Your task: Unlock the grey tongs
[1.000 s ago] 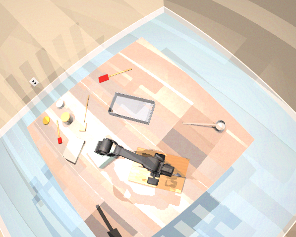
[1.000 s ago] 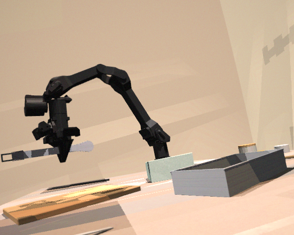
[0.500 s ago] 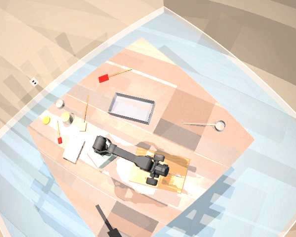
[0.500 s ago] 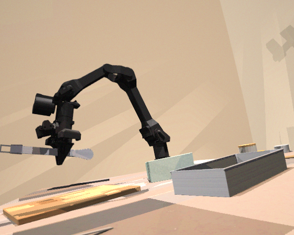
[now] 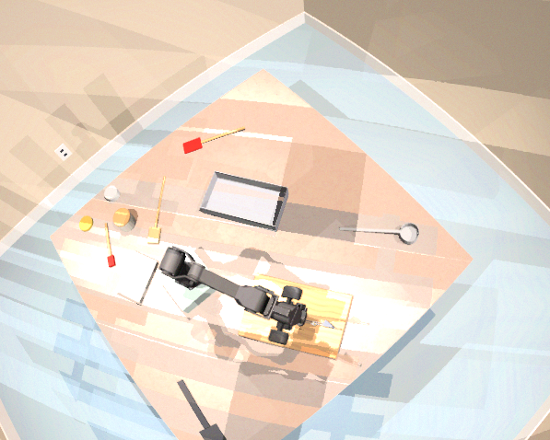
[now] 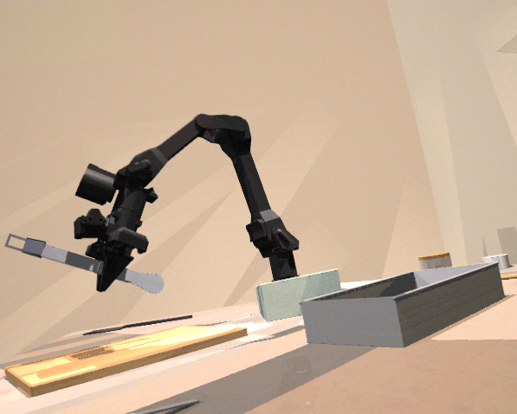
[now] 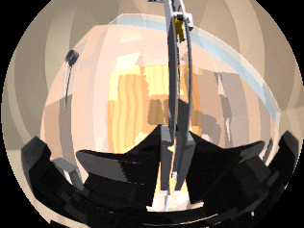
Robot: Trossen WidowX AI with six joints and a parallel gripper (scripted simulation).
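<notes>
The grey tongs (image 6: pixel 55 254) (image 5: pixel 328 324) (image 7: pixel 172 71) are held in the air above the wooden board (image 6: pixel 196 336) (image 5: pixel 336 341) (image 7: pixel 127 105). My gripper (image 6: pixel 105 278) (image 7: pixel 168 127) is shut on the tongs, across their two arms. In the exterior view they are tilted, with the hinge end and its ring higher at the left and the scalloped tips lower at the right. In the wrist view the two arms run close together; whether the lock is released I cannot tell. The roasting tin (image 5: pixel 237 221) (image 6: pixel 352 322) stands apart from the board, with no tongs across it.
A pale green block (image 6: pixel 299 295) stands near the arm's base. A ladle (image 5: pixel 408 233) lies beyond the board. A red spatula (image 5: pixel 192 144) lies behind the tin. A jar (image 5: pixel 123 218) and a black long-handled tool (image 5: pixel 194 401) are on the table.
</notes>
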